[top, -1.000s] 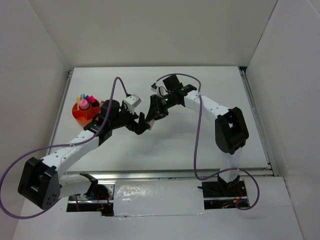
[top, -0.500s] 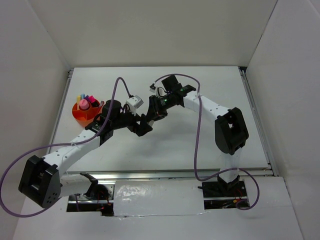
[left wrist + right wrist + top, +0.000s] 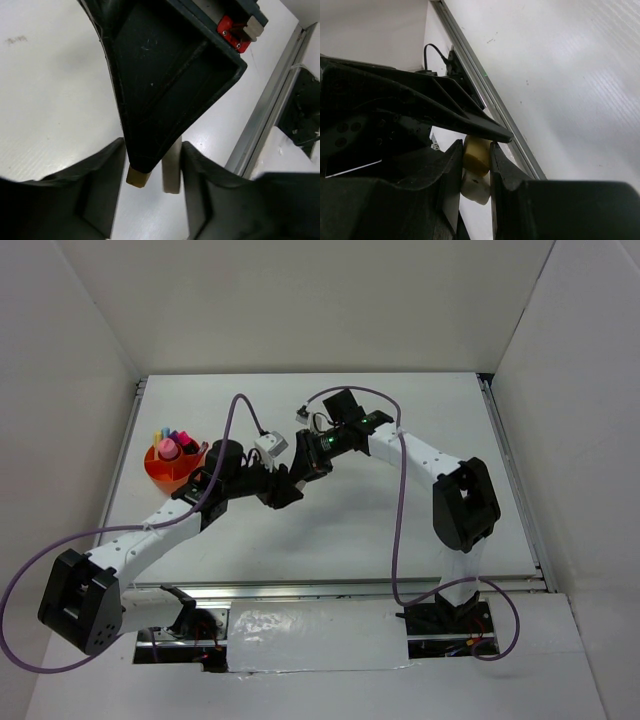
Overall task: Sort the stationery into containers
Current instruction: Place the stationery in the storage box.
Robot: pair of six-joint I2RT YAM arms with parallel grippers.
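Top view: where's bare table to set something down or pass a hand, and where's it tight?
Free: the table behind the arms up to the back wall; the right side between right arm and rail; the near patch between the two arms. Crowded: centre, where left gripper and right gripper meet, and the left edge by the orange cup.

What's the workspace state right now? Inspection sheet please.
Surface: white table, faint scuff marks.
Job's things: orange cup near the left edge, holding several highlighters; beige block held mid-table.
Clutter: nothing seen.
Grippers: right gripper shut on the beige block; left gripper has its fingers either side of it, grip unclear.
Cables: purple cables loop off both arms, clear of the cup.
Surroundings: white walls on three sides; metal rail along the table's right edge.
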